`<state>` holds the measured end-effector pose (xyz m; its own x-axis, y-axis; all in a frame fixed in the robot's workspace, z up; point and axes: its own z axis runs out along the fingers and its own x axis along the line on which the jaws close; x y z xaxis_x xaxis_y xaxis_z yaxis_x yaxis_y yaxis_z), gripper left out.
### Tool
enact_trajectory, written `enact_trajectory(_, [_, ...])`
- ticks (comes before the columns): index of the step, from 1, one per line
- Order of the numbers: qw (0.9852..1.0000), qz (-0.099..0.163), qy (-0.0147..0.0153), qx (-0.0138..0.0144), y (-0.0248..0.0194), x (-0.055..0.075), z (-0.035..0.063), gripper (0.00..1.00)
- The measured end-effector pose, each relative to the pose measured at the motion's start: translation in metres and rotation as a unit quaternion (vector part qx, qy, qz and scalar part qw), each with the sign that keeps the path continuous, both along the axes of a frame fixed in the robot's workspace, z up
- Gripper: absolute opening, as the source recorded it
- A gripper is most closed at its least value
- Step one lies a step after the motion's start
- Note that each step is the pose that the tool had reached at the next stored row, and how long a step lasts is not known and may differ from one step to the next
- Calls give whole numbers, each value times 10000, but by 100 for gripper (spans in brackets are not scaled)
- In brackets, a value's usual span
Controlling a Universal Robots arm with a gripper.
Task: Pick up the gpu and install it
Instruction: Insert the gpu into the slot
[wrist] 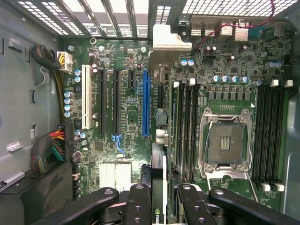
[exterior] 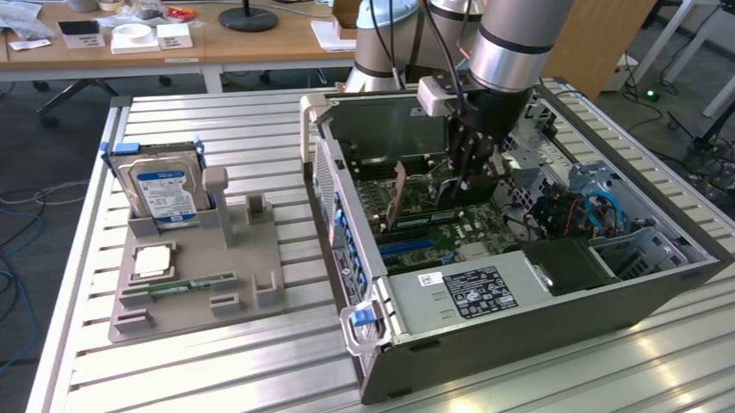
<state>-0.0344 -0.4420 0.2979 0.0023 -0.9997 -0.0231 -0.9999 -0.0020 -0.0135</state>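
Pincer (exterior: 471,172) (wrist: 161,204) reaches down into the open computer case (exterior: 505,297), its dark fingers (wrist: 139,201) pressed in on the gpu (wrist: 159,180). The card stands on edge between them, over the green motherboard (wrist: 126,117). In the wrist view it runs just beside the long blue slot (wrist: 146,103), with its silver bracket (wrist: 171,40) at the far end by the case wall. On the exterior view's left, a blue-labelled hard drive (exterior: 161,189) stands upright in a grey holder (exterior: 195,258) on the slatted metal surface (exterior: 230,129), well apart from the case.
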Motion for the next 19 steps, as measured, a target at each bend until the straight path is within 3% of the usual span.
enact_trajectory(19, [10000,11,-1,0,0,-8,-27,26])
